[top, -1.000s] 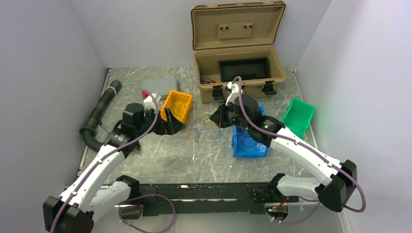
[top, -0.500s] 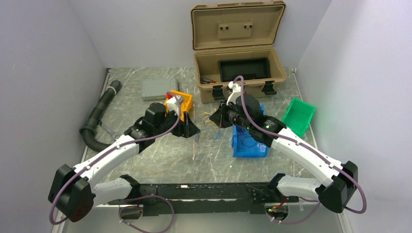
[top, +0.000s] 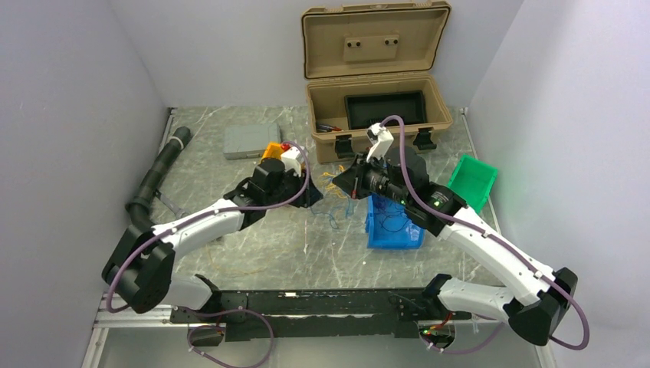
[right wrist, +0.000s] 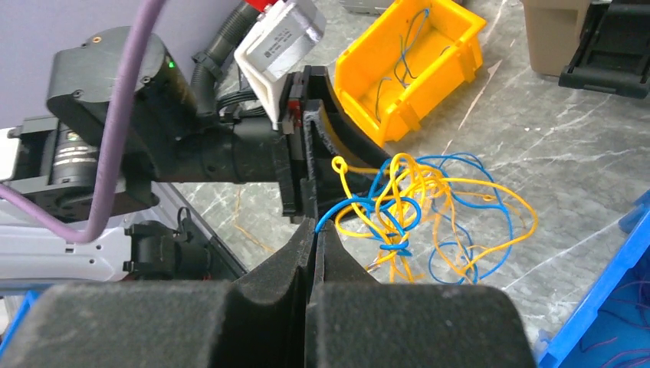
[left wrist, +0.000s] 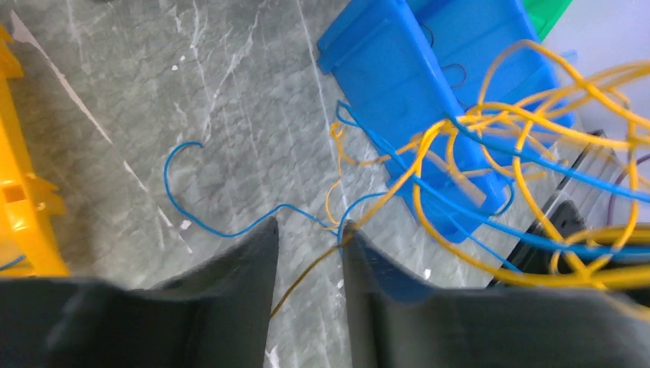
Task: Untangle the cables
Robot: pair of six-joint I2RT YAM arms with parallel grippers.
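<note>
tangle of thin yellow and blue wires (right wrist: 414,207) hangs just beside the blue plastic bin (top: 392,242), pinched in the right gripper's (right wrist: 313,226) closed jaws. left gripper (left wrist: 306,230) near the bin too, jaws apart, one yellow strand in the gap.

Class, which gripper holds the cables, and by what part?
The right gripper is shut on the cables, pinching strands at the tangle's edge. The left gripper is open, a yellow strand passing between its fingers.

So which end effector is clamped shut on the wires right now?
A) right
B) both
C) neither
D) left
A: the right end effector is closed tight with the wires emerging from its tip, while the left end effector shows a clear gap.
</note>
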